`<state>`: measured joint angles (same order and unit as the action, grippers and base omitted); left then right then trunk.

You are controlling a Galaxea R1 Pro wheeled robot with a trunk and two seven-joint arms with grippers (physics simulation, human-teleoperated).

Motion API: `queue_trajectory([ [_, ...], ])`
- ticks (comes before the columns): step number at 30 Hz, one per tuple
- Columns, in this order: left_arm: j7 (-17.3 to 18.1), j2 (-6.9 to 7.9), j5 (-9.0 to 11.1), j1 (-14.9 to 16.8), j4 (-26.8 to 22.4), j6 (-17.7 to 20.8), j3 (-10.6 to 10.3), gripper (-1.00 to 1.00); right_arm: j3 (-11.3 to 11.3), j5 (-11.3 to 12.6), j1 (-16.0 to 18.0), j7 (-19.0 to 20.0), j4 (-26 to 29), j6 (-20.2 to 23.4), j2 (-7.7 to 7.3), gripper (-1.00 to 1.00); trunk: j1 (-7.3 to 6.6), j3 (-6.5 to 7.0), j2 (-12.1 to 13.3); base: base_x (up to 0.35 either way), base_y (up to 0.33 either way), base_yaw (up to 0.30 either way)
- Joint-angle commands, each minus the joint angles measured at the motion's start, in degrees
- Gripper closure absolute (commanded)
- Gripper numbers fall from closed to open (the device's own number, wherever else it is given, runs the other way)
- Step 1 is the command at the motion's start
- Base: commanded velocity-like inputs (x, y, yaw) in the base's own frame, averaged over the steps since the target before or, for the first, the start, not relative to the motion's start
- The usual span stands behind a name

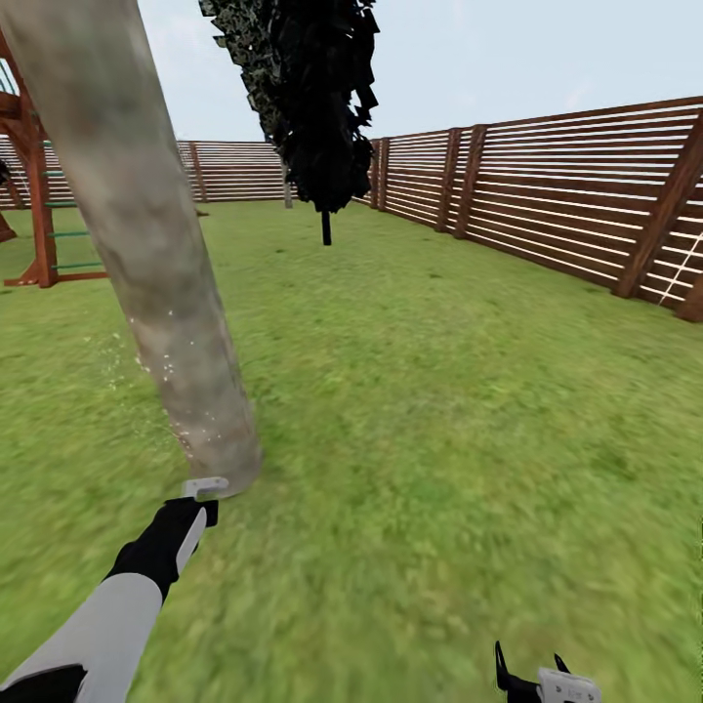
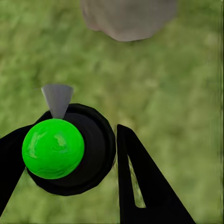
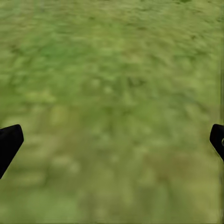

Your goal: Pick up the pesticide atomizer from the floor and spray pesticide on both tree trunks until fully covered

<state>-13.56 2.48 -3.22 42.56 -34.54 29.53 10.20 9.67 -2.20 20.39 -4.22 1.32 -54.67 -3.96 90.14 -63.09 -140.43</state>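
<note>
Your right end effector [image 1: 532,676] sits nearest, at the near right edge of the head view, its black fingers spread wide with nothing between them; in the right wrist view only the fingertips [image 3: 9,142] frame bare grass. Your left end effector [image 2: 81,154] is closed on the pesticide atomizer [image 2: 70,149], a black round body with a bright green top and a grey cone nozzle [image 2: 57,99] pointing toward the base of the tree trunk [image 2: 128,18]. In the head view your left arm [image 1: 127,586] reaches forward on the left, and the gripper's pale bracket [image 1: 205,485] sits just beside the foot of the near tree trunk [image 1: 156,244], which leans up and out of frame. Tiny whitish specks of pesticide [image 1: 161,366] dot the lower trunk and drift just to its left.

You appear to be in the spraying step on this first tree, working the lowest part. Only that low band shows specks, so coverage looks far from complete. The next move likely calls for raising the nozzle along the trunk while keeping it aimed at the bark. The second tree [image 1: 312,107] stands far off near the fence [image 1: 576,195], well apart across the lawn [image 1: 439,391], and seems untouched.
</note>
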Motion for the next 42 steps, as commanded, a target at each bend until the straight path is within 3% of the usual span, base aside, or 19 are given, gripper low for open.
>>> queue_trajectory([
  [1,0.03,0.03,-0.04,-0.01,0.00,0.02,0.01,1.00,0.00,0.00,0.00,0.00,0.00,0.00,0.00,-1.00,0.00,0.00,0.00,0.136,-0.250,0.000],
  [24,-0.06,0.51,-0.37,0.00,0.00,0.01,0.18,1.00,0.00,0.00,0.00,0.00,0.00,0.00,0.00,-1.00,0.00,0.00,0.00,0.012,-0.273,0.250],
  [42,0.03,0.35,-0.18,-0.02,0.00,0.10,0.16,1.00,0.00,0.00,0.00,0.00,-0.01,0.00,0.00,-1.00,0.00,0.00,0.00,0.111,-0.274,0.091],
])
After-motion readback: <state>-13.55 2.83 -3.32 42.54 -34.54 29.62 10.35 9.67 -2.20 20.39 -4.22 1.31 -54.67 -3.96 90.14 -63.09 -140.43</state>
